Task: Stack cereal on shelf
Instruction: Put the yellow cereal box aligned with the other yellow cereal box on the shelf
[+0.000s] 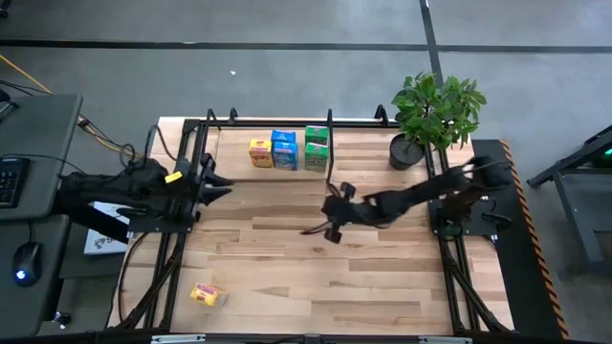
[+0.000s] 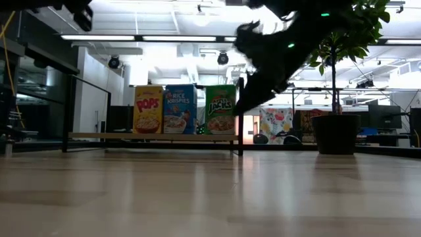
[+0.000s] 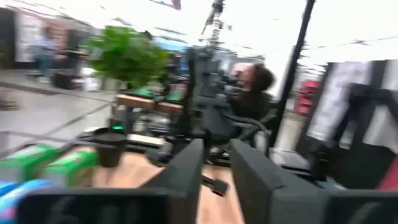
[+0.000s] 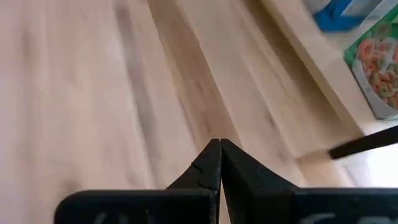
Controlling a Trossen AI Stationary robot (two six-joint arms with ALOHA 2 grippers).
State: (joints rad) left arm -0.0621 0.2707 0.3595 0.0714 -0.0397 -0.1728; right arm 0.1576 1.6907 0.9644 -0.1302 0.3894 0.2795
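Cardboard cereal boxes (image 1: 290, 150) stand upright in a row on the black-framed wooden shelf (image 1: 368, 143); one yellow box (image 1: 207, 295) lies on the striped wood surface (image 1: 287, 277), well apart from the right gripper (image 1: 332, 229), jaws clenched empty, and the left gripper (image 1: 218, 187), jaws slightly parted, empty

Bright ceiling strip lights (image 2: 164, 37) blow out the low view, leaving the arm above the tabletop (image 2: 210, 197) silhouetted, while both wrist views smear with motion blur.
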